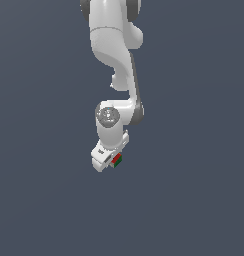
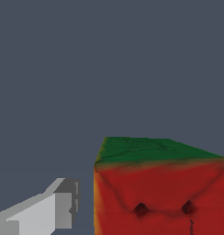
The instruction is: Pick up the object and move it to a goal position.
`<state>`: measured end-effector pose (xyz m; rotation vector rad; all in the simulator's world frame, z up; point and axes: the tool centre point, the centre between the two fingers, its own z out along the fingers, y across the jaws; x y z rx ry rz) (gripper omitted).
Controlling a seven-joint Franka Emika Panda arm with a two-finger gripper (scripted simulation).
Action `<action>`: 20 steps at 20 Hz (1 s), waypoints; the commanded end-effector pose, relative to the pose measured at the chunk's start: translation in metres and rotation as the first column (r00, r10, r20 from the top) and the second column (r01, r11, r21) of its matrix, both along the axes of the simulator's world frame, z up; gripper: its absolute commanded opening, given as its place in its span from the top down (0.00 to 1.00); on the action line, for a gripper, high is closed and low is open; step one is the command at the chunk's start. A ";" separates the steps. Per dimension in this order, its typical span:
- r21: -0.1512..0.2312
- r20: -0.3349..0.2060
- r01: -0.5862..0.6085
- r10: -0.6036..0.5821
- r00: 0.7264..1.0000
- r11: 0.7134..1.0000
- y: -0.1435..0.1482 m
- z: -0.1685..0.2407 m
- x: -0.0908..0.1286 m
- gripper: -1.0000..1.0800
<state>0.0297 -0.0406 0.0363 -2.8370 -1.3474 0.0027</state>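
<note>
The object (image 2: pixel 159 193) is a small cube with a red face carrying two dark marks and a green face. It fills a large part of the wrist view, very close to the camera. One grey finger (image 2: pixel 45 211) stands beside it with a narrow gap between them, and the other finger is hidden. In the exterior view the object (image 1: pixel 116 160) shows as a tiny red and green block at the edge of my gripper (image 1: pixel 108 159), which hangs at the end of the white arm. The gripper is open.
A plain dark grey-blue ground (image 1: pixel 194 200) surrounds the arm on all sides. The white arm (image 1: pixel 116 60) reaches down from the top of the exterior view. No goal marker shows.
</note>
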 end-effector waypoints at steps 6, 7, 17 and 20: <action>0.000 0.002 0.000 0.000 1.000 1.000 0.000 -0.003 0.001 1.00; 0.000 0.002 0.000 0.000 1.000 1.000 0.000 -0.003 0.001 1.00; 0.000 0.002 0.000 0.000 1.000 1.000 0.002 0.002 0.003 1.00; 0.000 0.002 0.000 0.000 1.000 1.000 0.006 0.013 0.006 1.00</action>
